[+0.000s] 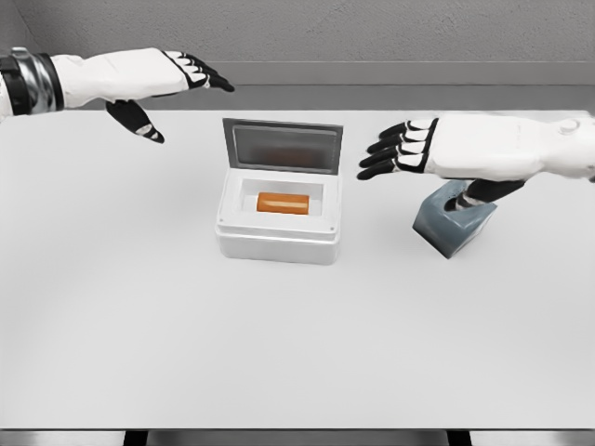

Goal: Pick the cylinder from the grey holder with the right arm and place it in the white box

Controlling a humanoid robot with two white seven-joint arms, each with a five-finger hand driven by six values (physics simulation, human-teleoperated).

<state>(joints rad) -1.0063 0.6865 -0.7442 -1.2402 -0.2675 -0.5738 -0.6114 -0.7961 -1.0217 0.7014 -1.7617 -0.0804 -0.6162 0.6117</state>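
The orange cylinder (282, 203) lies inside the white box (279, 240), left of the right robot hand (402, 149), whose fingers are spread and empty above the grey holder (450, 229).

Matt white worktop (279, 353), smooth plastic-looking white box (277, 237) with dull grey lid (284, 149), satin orange cylinder (282, 203), matt blue-grey holder (446, 232), glossy black fingers (395, 153).

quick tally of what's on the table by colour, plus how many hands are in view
Orange: 1, the cylinder, lying inside the white box
White: 1, the white box, lid open
Grey: 1, the grey holder, empty as far as it shows
Things on the table: 3
Hands: 2, the left hand and the right hand, both open and holding nothing
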